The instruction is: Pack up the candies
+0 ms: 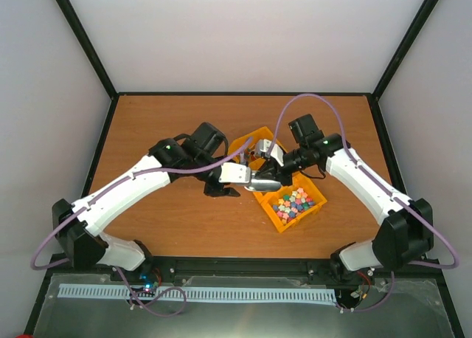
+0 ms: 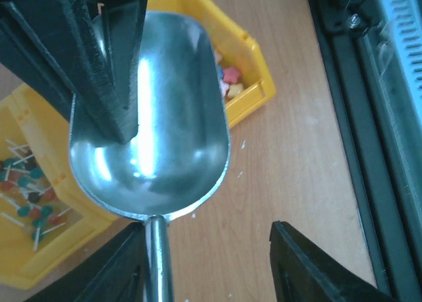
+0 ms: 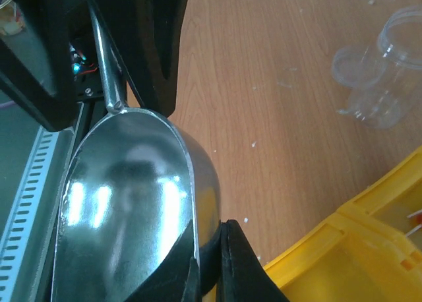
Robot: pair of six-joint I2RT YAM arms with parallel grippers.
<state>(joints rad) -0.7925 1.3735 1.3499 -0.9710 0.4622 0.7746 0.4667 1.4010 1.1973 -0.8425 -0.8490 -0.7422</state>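
Right tool (image 3: 210, 262) was clamped on the scoop (image 2: 171, 137) rim, left tool (image 2: 208, 249) sat spread around its handle, and the candies (image 1: 295, 202), light, loose and rolly in the bin (image 2: 254, 78) just past the lip, looked better scooped than pinched imo.

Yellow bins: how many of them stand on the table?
2. One yellow bin, at centre right, holds the candies; the other yellow bin stands behind it to the left, partly hidden.
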